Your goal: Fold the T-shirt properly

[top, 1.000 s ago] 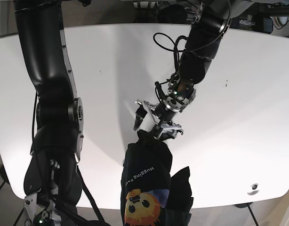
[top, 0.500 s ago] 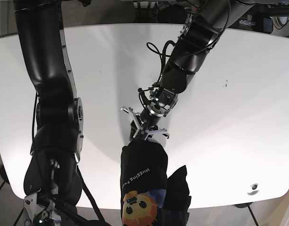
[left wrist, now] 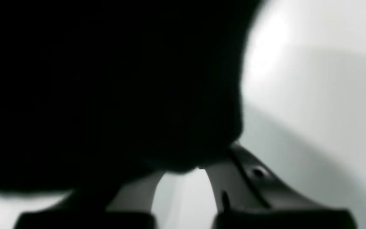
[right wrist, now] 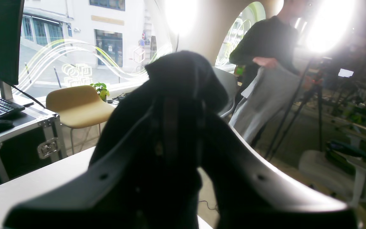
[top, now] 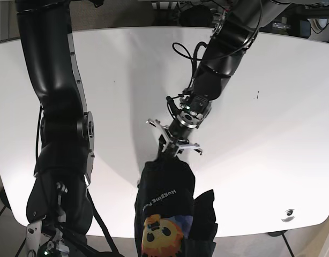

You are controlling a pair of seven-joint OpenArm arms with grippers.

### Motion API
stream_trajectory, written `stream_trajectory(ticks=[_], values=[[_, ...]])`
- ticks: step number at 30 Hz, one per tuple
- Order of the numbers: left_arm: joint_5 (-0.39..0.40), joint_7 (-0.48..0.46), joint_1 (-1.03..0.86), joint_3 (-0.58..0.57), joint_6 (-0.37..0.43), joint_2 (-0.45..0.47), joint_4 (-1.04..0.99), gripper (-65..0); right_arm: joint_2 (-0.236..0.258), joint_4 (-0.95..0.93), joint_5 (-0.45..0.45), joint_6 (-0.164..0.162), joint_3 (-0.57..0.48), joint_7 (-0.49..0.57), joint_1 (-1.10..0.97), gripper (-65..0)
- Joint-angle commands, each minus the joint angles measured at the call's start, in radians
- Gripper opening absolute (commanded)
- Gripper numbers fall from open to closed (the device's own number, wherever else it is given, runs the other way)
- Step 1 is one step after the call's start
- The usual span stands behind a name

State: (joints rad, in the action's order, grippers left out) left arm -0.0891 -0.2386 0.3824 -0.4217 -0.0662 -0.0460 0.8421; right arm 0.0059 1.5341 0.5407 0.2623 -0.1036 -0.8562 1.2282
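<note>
Two arms in base view: the left arm reaches down mid-worktop (top: pixel 271 107), left gripper (top: pixel 172 150) clamped on the top edge of the black T-shirt (top: pixel 164 198), which hangs from the raised right gripper. Right gripper (right wrist: pixel 183 127) is also closed on dark shirt fabric, seen only by its wrist camera. Left wrist view mostly blacked out by cloth.

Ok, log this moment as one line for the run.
stage: pulling shirt onto table | left gripper: shut on T-shirt top edge | right gripper: shut on T-shirt | shirt: bunched, unfolded
</note>
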Motion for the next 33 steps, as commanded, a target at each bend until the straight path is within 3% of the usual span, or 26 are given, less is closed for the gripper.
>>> stream_trajectory(ticks=[1,6,10,12,14,22,28,29,31,33], values=[[0.002,-0.038,0.017,0.001,0.001,-0.007,0.044,-65.0,-0.001,0.001,-0.018,-0.002,0.008,0.042,0.045,-62.8],[0.002,-0.044,-0.003,-0.001,0.001,0.047,0.11,-61.9,-0.001,-0.001,-0.026,-0.002,0.008,0.042,0.043,-62.8],[-0.001,-0.176,-0.052,0.001,0.001,0.093,0.127,-60.7,-0.001,-0.013,-0.027,-0.002,0.008,0.044,0.043,-62.8],[0.001,-0.186,-0.098,0.001,-0.001,0.12,0.153,-61.5,0.018,-0.045,-0.027,-0.002,0.009,0.047,0.043,-62.8],[0.001,-0.164,-0.136,0.001,-0.002,0.146,0.202,-65.0,0.045,-0.074,-0.027,-0.007,0.009,0.093,0.04,-62.8],[0.005,-0.14,-0.277,0.093,-0.017,0.228,0.415,-65.0,0.142,-0.215,-0.026,-0.011,0.009,0.182,0.015,-62.8],[0.005,-0.106,-0.333,0.171,-0.085,0.251,0.509,-64.7,0.165,-0.22,-0.026,-0.011,0.009,0.188,-0.014,-62.8],[0.005,-0.084,-0.342,0.185,-0.085,0.251,0.53,-64.6,0.165,-0.223,-0.026,-0.013,0.009,0.19,-0.018,-62.8],[0.007,0.055,-0.346,0.221,-0.085,0.252,0.613,-64.6,0.179,-0.241,-0.027,-0.013,0.009,0.197,-0.024,-62.8],[0.007,0.101,-0.342,0.281,-0.086,0.252,0.655,-64.7,0.187,-0.289,-0.027,-0.013,0.008,0.237,-0.038,-62.8]])
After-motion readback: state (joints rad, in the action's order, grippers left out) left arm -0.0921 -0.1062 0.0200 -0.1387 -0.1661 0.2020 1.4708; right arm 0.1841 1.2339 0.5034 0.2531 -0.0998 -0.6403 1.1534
